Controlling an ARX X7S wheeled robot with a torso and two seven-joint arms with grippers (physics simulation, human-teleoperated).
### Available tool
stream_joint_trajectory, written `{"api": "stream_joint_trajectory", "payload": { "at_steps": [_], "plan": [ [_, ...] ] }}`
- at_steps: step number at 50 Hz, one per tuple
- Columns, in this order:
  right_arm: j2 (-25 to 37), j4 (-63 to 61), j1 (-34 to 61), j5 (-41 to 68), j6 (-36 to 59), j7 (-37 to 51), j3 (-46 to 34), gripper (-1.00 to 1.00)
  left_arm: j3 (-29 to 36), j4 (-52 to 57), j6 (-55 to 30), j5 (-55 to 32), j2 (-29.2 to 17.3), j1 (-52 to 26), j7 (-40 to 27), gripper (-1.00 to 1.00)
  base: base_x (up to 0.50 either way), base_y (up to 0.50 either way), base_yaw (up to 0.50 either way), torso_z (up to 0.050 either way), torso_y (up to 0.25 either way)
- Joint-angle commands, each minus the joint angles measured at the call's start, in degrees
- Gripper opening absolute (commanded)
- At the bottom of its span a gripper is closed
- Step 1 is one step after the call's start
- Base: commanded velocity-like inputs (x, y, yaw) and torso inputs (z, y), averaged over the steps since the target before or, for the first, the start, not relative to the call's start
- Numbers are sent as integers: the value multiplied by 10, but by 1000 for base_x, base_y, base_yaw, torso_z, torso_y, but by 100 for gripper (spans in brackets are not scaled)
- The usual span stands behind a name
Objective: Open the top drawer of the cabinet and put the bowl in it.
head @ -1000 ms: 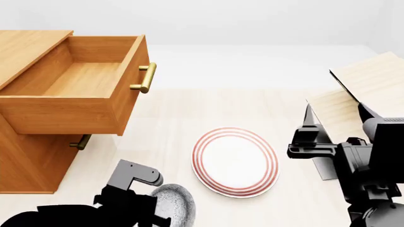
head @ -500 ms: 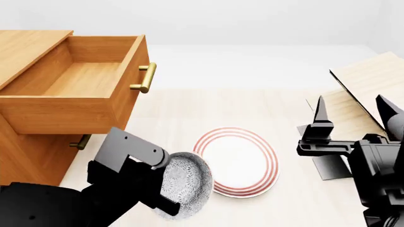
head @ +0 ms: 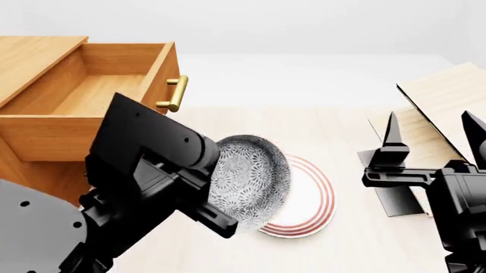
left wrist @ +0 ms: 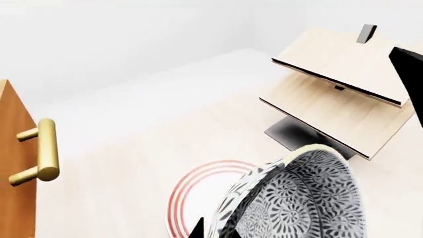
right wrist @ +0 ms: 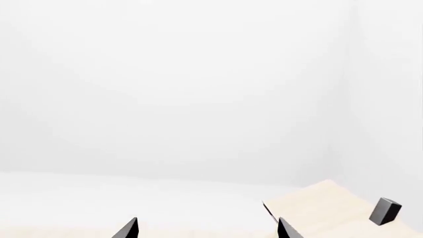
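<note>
Left gripper (head: 227, 219) holds bowl (head: 249, 182) mid-frame, tilted, raised over the red-ringed plate (head: 308, 199).
Top drawer (head: 99, 108) open, upper left of cabinet (head: 31, 182); right gripper (head: 431, 133) jaws wide, empty, right edge.

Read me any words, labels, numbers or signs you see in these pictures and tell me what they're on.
None: no text shows anywhere.
The bowl has only a speckled pattern.
The plate has only red rings.
The top drawer and rack are bare wood.
</note>
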Motion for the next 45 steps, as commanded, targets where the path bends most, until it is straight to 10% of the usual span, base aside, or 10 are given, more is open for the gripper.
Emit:
{"api": "stream_joint_trajectory", "payload": {
  "at_steps": [1, 18, 45],
  "plan": [
    [3, -2, -7, 2, -5, 1, 6, 100, -9, -20, 33, -38, 10, -102, -26, -100, 0, 0, 0, 0, 0],
    [10, -6, -25, 5, -16, 3, 22, 100, -36, -161, 63, 2, 15, -265, -24, -100, 0, 0, 0, 0, 0],
    [8, 1, -26, -5, -21, -1, 12, 100, -10, -371, 78, 183, 24, -320, 58, -100, 0, 0, 0, 0, 0]
  ]
}}
